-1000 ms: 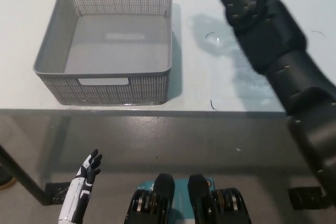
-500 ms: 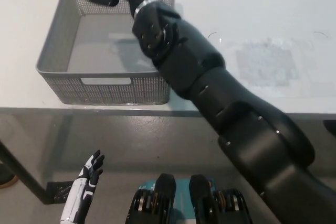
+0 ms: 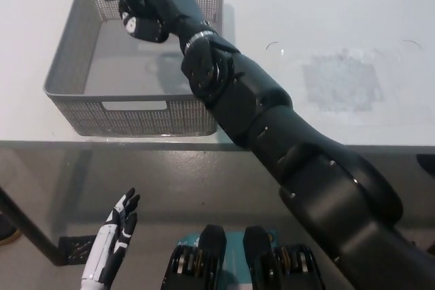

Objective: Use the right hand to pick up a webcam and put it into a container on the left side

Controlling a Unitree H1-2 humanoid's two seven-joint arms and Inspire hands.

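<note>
— Where is the webcam right now?

— In my right hand (image 3: 141, 6), I believe. My fingers are curled around something dark with a dark loop of cable showing at the left edge of my grip; the view is poor there, so I take it for the webcam (image 3: 138, 26) without being able to make out its shape.

— And where is that hand?

— Over the grey basket (image 3: 68, 59), above its far half, close to the back wall with the handle slot. My black arm reaches across the basket's near right corner to get there. Whether the webcam touches the basket floor or hangs above it, I cannot tell.

— What is under you?

— The basket's bare floor, directly beneath my hand, with my arm's shadow lying on it. The basket stands on the white bench (image 3: 353, 25), which stretches away to the right of my arm. On that side there is a dull smudged patch (image 3: 340, 79) on the surface, well apart from my hand.

— Your other hand?

— My white left hand (image 3: 115, 232) hangs low, below the bench's near edge, its fingers apart and holding nothing.
</note>
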